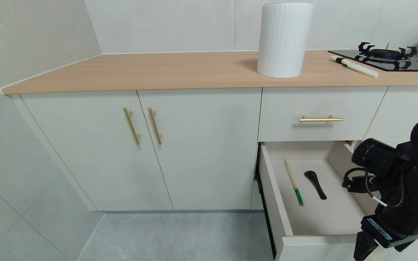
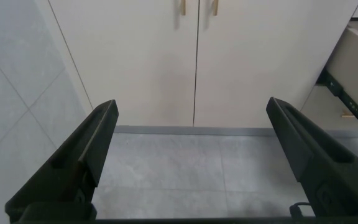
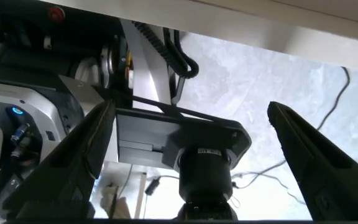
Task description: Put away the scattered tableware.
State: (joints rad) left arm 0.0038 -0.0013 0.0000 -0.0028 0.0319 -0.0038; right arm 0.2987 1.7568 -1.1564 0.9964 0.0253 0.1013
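Head view: drawer (image 1: 325,217) pulled open | right arm (image 1: 408,188) folded low at its front right corner | right gripper (image 3: 190,109) fingers spread, holding nothing | left gripper (image 2: 191,102) spread wide, empty, aimed at floor before cabinet doors (image 2: 229,56) | chopsticks (image 1: 293,183) and black spoon (image 1: 315,184) lie side by side in drawer, not touching

No writing here is clear enough to read.

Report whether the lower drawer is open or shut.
Open. The lower drawer is pulled out beneath the shut upper drawer, and chopsticks and a black spoon lie on its exposed floor.
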